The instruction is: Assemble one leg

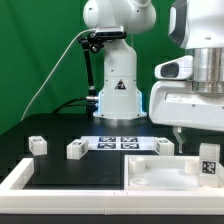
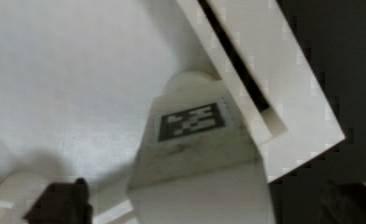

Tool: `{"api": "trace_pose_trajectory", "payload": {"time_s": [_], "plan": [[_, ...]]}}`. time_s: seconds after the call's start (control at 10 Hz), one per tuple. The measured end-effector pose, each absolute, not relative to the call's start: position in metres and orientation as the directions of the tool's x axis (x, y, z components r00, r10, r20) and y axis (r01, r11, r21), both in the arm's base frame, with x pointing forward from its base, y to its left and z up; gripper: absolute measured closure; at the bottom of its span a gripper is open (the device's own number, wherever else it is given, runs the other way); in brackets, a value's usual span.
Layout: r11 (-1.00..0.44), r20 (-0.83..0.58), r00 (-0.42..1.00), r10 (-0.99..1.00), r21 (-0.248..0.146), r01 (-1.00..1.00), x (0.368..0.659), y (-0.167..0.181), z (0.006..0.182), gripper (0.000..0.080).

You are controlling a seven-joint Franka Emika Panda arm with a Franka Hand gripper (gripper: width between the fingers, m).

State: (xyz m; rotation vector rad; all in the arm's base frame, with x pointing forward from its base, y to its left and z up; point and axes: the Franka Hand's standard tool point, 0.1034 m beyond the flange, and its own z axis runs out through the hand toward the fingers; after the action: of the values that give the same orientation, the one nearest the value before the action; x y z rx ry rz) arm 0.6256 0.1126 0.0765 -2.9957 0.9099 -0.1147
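Observation:
A white leg with a black-and-white tag stands upright in a corner of the large white tabletop, close to its raised rim. My gripper straddles this leg. Two dark fingers show with a gap between each and the leg, so the jaws stand open. In the exterior view the same leg stands at the right end of the tabletop, below my gripper. Three more legs are in that view: two on the black table at the left, one near the tabletop's far edge.
The marker board lies flat on the table in front of the robot base. A white rim borders the table at the exterior view's lower left. A green backdrop stands behind.

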Motion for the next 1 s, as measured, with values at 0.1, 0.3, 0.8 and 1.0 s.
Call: {"api": "trace_pose_trajectory", "payload": {"time_s": [0.1, 0.3, 0.8, 1.0], "plan": [[-0.831, 0.068, 0.829, -0.556, -0.03, -0.555, 0.626, 0.112, 0.076, 0.0178], [-0.834, 0.07, 0.831, -0.552, -0.027, -0.551, 0.626, 0.111, 0.077, 0.0483], [-0.747, 0.072, 0.744, -0.664, -0.026, -0.664, 0.626, 0.097, 0.077, 0.0483], [-0.748, 0.074, 0.745, -0.663, -0.021, -0.664, 0.626, 0.095, 0.077, 0.0483]]}}
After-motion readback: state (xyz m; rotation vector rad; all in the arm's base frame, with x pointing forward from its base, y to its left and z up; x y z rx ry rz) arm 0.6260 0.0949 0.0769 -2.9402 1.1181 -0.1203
